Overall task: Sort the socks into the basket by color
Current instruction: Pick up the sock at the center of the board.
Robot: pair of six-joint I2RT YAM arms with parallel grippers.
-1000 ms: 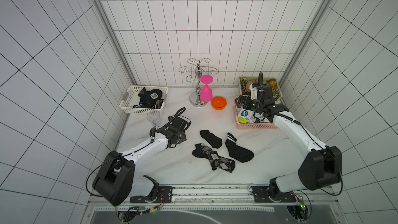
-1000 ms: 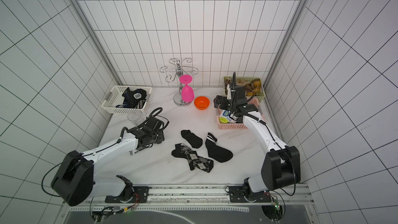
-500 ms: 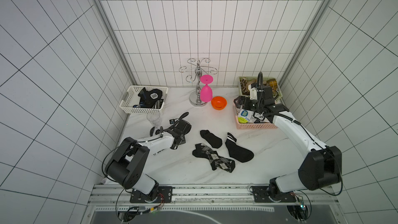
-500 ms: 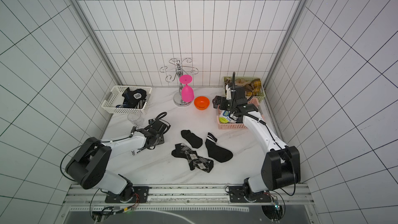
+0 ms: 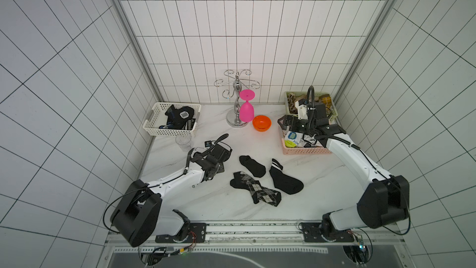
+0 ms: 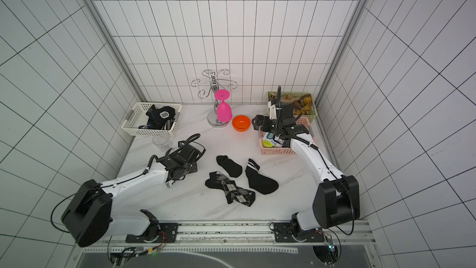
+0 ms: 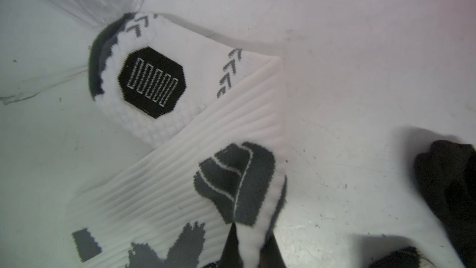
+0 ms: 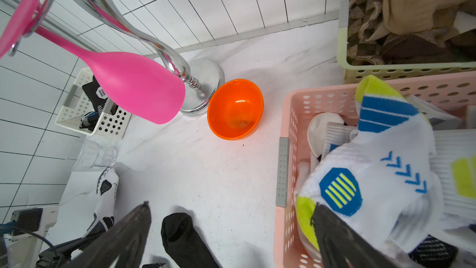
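L fingers (image 7: pixel 231 251): pinched tight on edge of white sock (image 7: pixel 180 150); sock lies on bench (image 5: pixel 316 189) nr clear glass (image 5: pixel 184 142).
R fingers (image 8: pixel 123 233): spread wide, nothing betw., straddling pink basket (image 5: pixel 306 150) wall from above.
Black socks (image 5: pixel 286 184): 3, mid-bench.
White basket (image 5: pixel 170 131): more black ones inside.
Green basket (image 5: pixel 288 99): brown socks.

White-shelled left arm (image 5: pixel 170 184) and right arm (image 5: pixel 353 158), black joint housings (image 5: pixel 383 202), looping black cables (image 6: pixel 278 96), black right gripper (image 8: pixel 230 204).
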